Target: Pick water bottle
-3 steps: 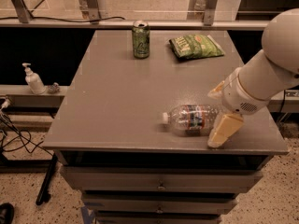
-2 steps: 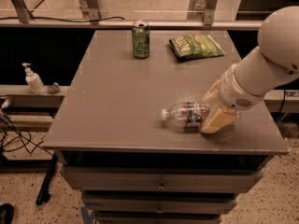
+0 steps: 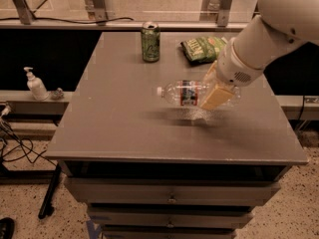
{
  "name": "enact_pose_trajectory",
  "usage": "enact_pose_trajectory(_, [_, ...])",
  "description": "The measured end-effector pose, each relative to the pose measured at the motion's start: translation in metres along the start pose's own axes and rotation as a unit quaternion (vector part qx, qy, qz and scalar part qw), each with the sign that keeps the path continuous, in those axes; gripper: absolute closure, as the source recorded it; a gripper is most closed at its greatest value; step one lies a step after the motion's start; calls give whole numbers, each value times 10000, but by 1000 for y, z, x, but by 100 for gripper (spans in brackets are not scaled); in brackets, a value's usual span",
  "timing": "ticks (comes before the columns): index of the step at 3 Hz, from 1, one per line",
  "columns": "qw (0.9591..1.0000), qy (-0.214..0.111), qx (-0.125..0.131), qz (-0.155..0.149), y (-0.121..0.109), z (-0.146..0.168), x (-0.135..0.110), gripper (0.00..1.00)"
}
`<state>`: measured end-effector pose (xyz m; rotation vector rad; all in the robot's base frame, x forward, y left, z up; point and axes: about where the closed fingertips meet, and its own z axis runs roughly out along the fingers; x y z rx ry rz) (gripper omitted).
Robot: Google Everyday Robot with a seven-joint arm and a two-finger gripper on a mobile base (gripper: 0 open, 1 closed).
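Nearest the camera, below and in front of the fingers, the drawer fronts (image 3: 172,190) of the cabinet run under the grey table (image 3: 114,123), and loose cables (image 3: 12,143) trail on the floor far to the left. On the tabletop directly beneath the fingers lies a speckled shadow (image 3: 192,116), apart from the thing that casts it. Above that shadow the gripper (image 3: 215,96) hangs over the right-centre of the table, its tan fingers (image 3: 220,92) clamped across the body of the water bottle (image 3: 182,92), gripping it just right of the red-and-blue label. The bottle lies horizontal and looks clear of the surface, its white cap (image 3: 159,91) pointing left, away from the fingers, while its base pokes out a little on their right side. The white arm (image 3: 264,39) slopes up and to the right from the fingers toward the top corner. Beyond the fingers and close behind them sits a green snack bag (image 3: 203,49); further left of it, near the far edge, a green soda can (image 3: 150,42) stands upright. Well to the left of the fingers, off the table on a low ledge, stands a white pump dispenser (image 3: 36,84).
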<state>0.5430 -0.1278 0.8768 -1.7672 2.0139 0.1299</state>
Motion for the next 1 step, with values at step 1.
enact_pose_trajectory(1, [9990,-436,93,87,-30,-23,-46,100])
